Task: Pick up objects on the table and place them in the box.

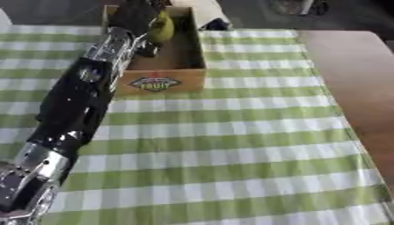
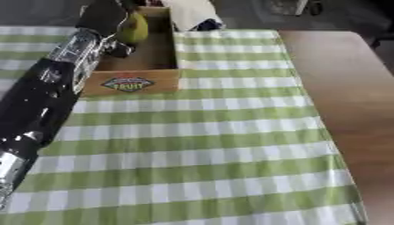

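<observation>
Over the far end of the box (image 1: 165, 83), a yellow-green pear-like fruit (image 1: 161, 27) is held by the left hand (image 1: 138, 15), fingers apparently curled round it. If released high, it could be bounced against the wall or tipped out onto the surface (image 1: 246, 145).

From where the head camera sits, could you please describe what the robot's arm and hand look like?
Only the left arm shows. Its long middle segment is a glossy black shell, with polished silver metal sections at the lower end near the camera and again just before the wrist. The left hand is black, over the light brown wooden box on the green-and-white checked tablecloth. No cables or markings are discernible. The right arm is out of view.
</observation>
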Tool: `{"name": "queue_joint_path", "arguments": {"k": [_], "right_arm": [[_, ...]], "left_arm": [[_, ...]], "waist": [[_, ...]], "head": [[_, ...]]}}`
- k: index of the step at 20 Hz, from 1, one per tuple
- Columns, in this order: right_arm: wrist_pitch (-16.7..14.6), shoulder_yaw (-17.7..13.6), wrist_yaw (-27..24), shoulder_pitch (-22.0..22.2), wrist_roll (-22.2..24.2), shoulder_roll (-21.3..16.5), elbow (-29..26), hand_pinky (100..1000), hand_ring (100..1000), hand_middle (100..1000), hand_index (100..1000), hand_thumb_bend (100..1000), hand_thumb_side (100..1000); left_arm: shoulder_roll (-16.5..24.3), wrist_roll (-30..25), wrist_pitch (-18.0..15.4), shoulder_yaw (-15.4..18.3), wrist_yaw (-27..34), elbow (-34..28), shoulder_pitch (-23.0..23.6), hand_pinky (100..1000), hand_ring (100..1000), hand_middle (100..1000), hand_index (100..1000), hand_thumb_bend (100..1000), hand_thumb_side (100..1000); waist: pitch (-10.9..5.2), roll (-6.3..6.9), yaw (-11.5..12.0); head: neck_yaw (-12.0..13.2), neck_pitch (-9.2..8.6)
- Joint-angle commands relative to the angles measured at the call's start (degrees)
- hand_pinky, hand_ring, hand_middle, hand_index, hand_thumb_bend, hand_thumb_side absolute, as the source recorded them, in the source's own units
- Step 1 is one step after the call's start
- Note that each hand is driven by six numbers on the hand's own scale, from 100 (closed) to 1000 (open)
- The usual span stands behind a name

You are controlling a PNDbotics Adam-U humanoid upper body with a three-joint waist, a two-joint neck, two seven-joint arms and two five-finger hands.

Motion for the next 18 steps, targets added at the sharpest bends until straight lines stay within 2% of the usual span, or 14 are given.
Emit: {"name": "queue_joint_path", "arguments": {"k": [1, 3, 5, 6, 8, 10, 13, 16, 18], "right_arm": [[-0.1, -0.4, -0.4, -0.5, 0.2, -1.1, -0.9, 932, 760, 638, 831, 100, 589], [-0.1, -0.4, -0.4, -0.5, 0.2, -1.1, -0.9, 931, 760, 638, 831, 100, 589], [-0.1, -0.4, -0.3, -0.5, 0.2, -1.3, -0.9, 931, 760, 638, 831, 100, 588], [-0.1, -0.5, -0.3, -0.6, 0.1, -1.4, -0.9, 930, 760, 638, 830, 100, 588], [-0.1, -0.5, -0.1, -0.6, 0.0, -1.8, -0.9, 930, 760, 638, 830, 100, 588], [-0.1, -0.7, 0.2, -0.7, -0.2, -2.4, -1.0, 928, 760, 639, 829, 100, 589], [-0.1, -0.8, 1.0, -0.8, -0.6, -3.5, -1.2, 926, 760, 640, 828, 100, 588], [0.0, -0.9, 1.6, -0.8, -1.1, -4.3, -1.4, 925, 760, 640, 827, 100, 589], [0.1, -0.9, 1.9, -0.8, -1.3, -4.4, -1.5, 925, 760, 640, 827, 100, 589]], "left_arm": [[0.7, -1.2, 0.5, 0.6, -1.0, -2.3, -1.5, 952, 993, 942, 972, 505, 608], [0.9, 0.1, 0.9, 0.8, 0.1, -4.1, -1.6, 929, 975, 923, 957, 473, 617], [1.2, 3.4, 1.2, 0.9, 4.2, -8.5, -1.7, 877, 934, 893, 926, 321, 547], [1.5, 5.5, 1.4, 0.7, 7.5, -11.7, -1.6, 838, 902, 869, 902, 194, 494], [2.7, 9.2, 0.7, 0.2, 17.9, -20.0, -1.3, 761, 841, 823, 865, 100, 486], [5.4, 11.7, -0.9, -0.5, 31.7, -29.7, -0.3, 706, 782, 767, 830, 100, 446], [11.4, 14.7, -1.3, -0.7, 49.0, -42.4, 3.2, 684, 756, 741, 816, 100, 425], [16.9, 17.9, 0.0, 0.2, 62.8, -52.3, 8.3, 671, 740, 723, 814, 100, 442], [18.9, 19.2, 1.1, 0.6, 67.9, -56.1, 10.4, 671, 740, 723, 814, 100, 442]], "waist": [[-1.42, 0.04, 0.1], [-1.5, 0.0, 0.3], [-1.6, -0.02, 0.6], [-1.64, -0.01, 0.7], [-1.78, 0.12, 1.2], [-2.01, 0.44, 1.9], [-2.53, 1.05, 3.2], [-3.03, 1.41, 4.2], [-3.16, 1.48, 4.3]], "head": [[-0.3, 0.01], [-0.4, 0.05], [-0.4, 0.23], [-0.5, 0.39], [-0.8, 0.88], [-1.6, 1.48], [-3.5, 2.39], [-5.1, 2.93], [-5.3, 3.03]]}}
